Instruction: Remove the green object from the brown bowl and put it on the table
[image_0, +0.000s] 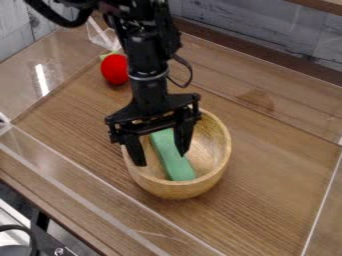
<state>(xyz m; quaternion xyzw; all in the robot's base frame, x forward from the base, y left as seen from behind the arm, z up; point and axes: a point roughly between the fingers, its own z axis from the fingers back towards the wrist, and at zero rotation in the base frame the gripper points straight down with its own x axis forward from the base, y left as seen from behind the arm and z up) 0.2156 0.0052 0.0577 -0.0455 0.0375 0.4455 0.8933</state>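
Note:
A flat green object (171, 160) lies tilted inside the brown bowl (211, 165), which stands on the wood-grain table (274, 110). My gripper (159, 140) hangs straight down over the bowl's back left part, open, with one finger on each side of the block's upper end. The fingertips reach down to about the rim of the bowl. Nothing is held between them. The block's far end shows between the fingers.
A red ball (115, 68) rests on the table behind and to the left of the bowl. Clear acrylic walls (80, 175) run along the table's edges. A white folded thing stands at the back left, partly behind the arm.

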